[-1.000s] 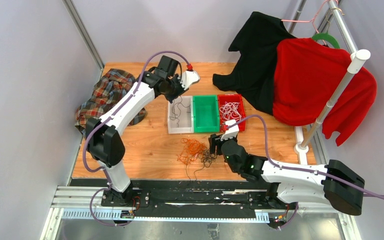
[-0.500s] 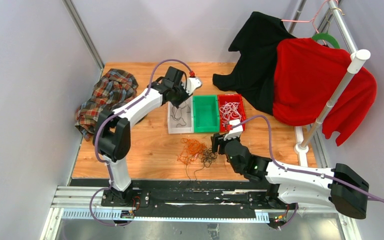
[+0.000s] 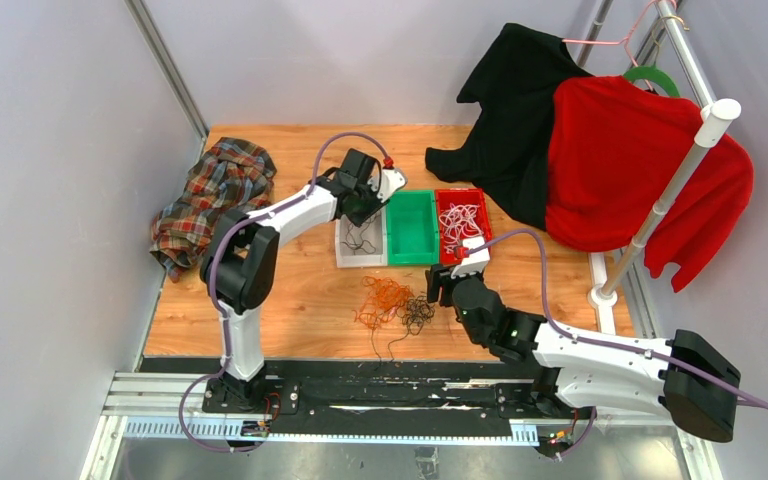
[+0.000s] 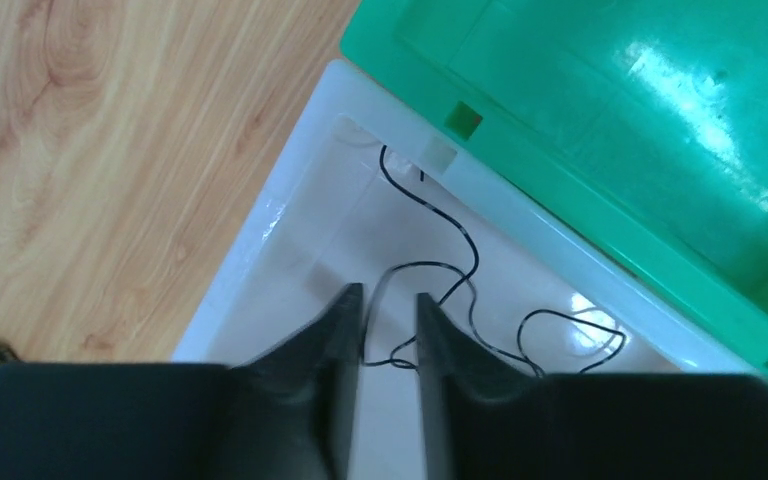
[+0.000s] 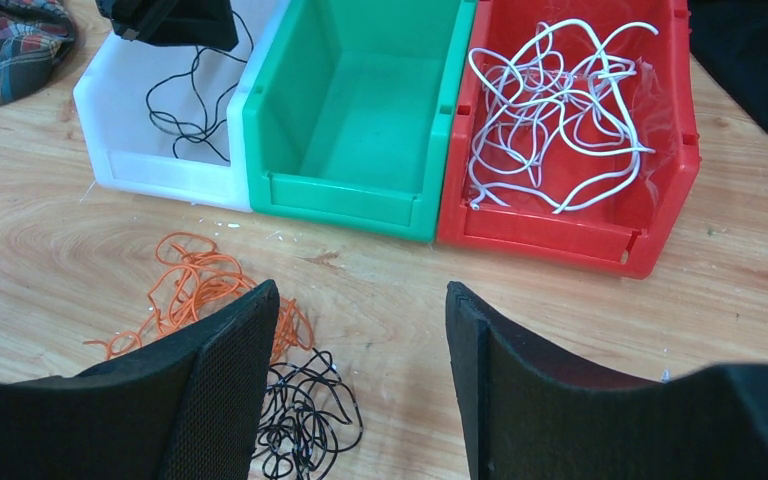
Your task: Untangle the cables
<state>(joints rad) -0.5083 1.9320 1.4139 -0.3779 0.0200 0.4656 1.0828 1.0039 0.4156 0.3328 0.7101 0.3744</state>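
1. The left gripper (image 4: pixel 388 295) hangs low inside the white bin (image 4: pixel 260 240) with its fingers parted only a sliver. A loop of the black cable (image 4: pixel 460 235) runs up through the gap. The gap looks wider than the wire, so I take it to be lying free there, not pinched.
2. That black cable rests loose on the bin floor. It snakes from the corner next to the green bin (image 4: pixel 580 120) back toward the fingers, then curls off beside them. Overall it runs roughly along the bin's length.
3. The right gripper (image 5: pixel 360 290) hovers above the table (image 5: pixel 40 250), jaws spread wide and holding nothing.
4. The unsorted knot sits on the table in front of the bins. The orange cable (image 5: pixel 195 285) and the black tangle (image 5: pixel 305 420) overlap where they meet.
5. From the right gripper the knot lies below and to its left, near. The left gripper is well apart from it, over at the white bin. So the right arm is the nearer one for the next pick, I'd say.
6. The heap has no real long axis and points nowhere. It spreads side to side, orange on the left and black on the right. From above, one black strand trails toward the near edge.
7. The black side is closest to the open jaws. I reckon a short shift left and a drop would put them over it.
8. The white cables (image 5: pixel 550 120) lie piled in the red bin (image 5: pixel 560 230).
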